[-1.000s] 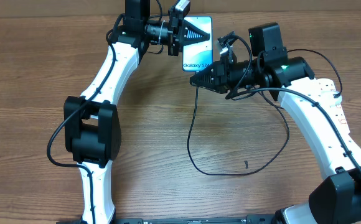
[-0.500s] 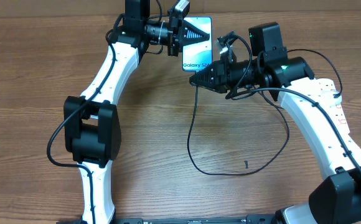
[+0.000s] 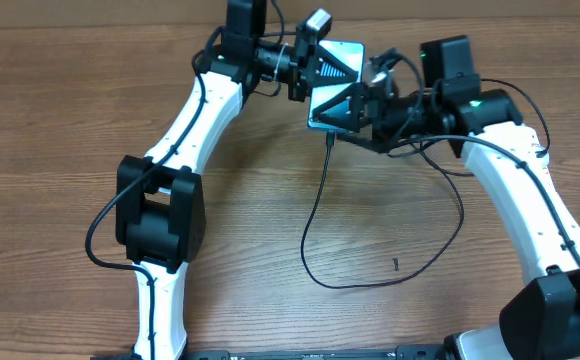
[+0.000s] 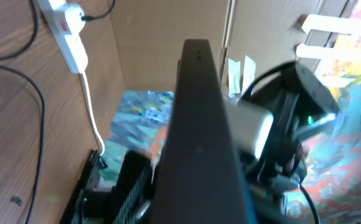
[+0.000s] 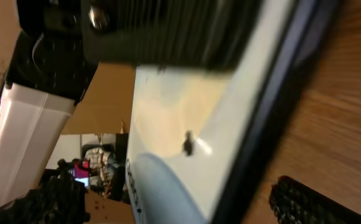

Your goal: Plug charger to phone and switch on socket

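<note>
Left gripper (image 3: 354, 68) is clamped on the phone (image 3: 322, 100), which it holds tilted over the table (image 3: 70, 120). Right gripper (image 3: 315, 122) is open by the charger (image 3: 317, 195) at the phone's near edge, with the plug tip hidden. Screen lettering is covered. Socket (image 4: 68, 31) lies well apart.

You have two white-and-black robot arms, a left arm (image 3: 195, 110) and a right arm (image 3: 530, 200). You also have one slim rectangular phone (image 5: 180, 106) with a pale lit screen, one thin black cable (image 3: 310, 215), one white oblong power strip (image 4: 68, 31) and one small black speck (image 3: 395, 264).
</note>
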